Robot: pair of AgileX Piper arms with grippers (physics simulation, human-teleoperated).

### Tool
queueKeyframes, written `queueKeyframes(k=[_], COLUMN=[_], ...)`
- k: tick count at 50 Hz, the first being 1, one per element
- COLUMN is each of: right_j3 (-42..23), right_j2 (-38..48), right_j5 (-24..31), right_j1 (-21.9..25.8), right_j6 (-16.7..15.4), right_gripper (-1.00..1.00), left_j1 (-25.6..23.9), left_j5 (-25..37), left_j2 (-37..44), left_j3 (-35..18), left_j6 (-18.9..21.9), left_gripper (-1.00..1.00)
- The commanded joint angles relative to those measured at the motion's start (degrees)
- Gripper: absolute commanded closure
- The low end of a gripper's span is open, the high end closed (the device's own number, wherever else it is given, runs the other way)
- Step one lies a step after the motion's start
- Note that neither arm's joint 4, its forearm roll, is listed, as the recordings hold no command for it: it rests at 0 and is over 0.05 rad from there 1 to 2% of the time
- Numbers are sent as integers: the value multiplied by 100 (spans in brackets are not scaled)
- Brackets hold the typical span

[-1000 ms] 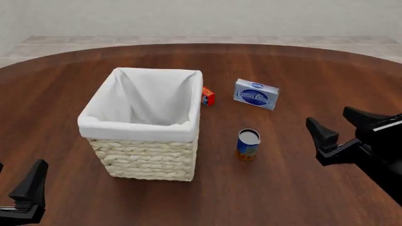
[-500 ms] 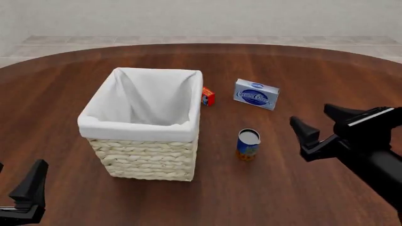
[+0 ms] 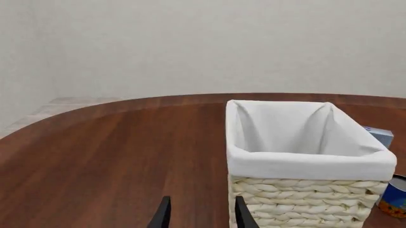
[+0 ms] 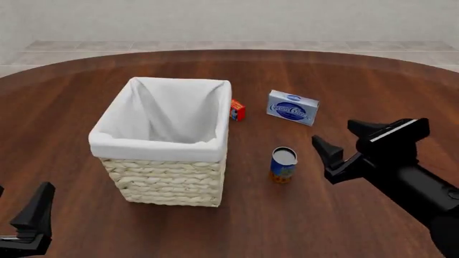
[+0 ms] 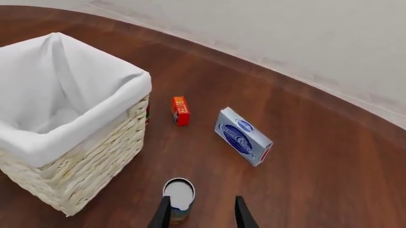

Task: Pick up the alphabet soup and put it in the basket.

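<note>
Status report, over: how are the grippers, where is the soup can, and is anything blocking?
Right gripper open, beside alphabet soup, not touching. Left gripper idle, low. Can upright on table, right of basket. Nothing between gripper and can.

1. The desk (image 4: 323, 226) is round, brown wood.
2. A big basket (image 4: 166, 177) stands on its left part.
3. A small red box (image 4: 237, 110) sits just beside the basket's far corner.
4. A blue box (image 4: 293, 107) lies further right.
5. The can (image 4: 283, 165) stands upright, nearer, right of the basket.
</note>
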Motion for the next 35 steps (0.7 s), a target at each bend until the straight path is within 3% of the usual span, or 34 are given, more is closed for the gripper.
queueKeyframes(k=[1,35], right_j3=[-245,-1201], right_j2=[502,1264], right_j5=[-4,693], right_j1=[192,338], right_j6=[11,-89], right_gripper=[-100,-100], left_j1=[0,0], left_j5=[0,0], left_j2=[0,-1], left_j3=[0,0], left_j6=[0,0], left_gripper=[-100,-100])
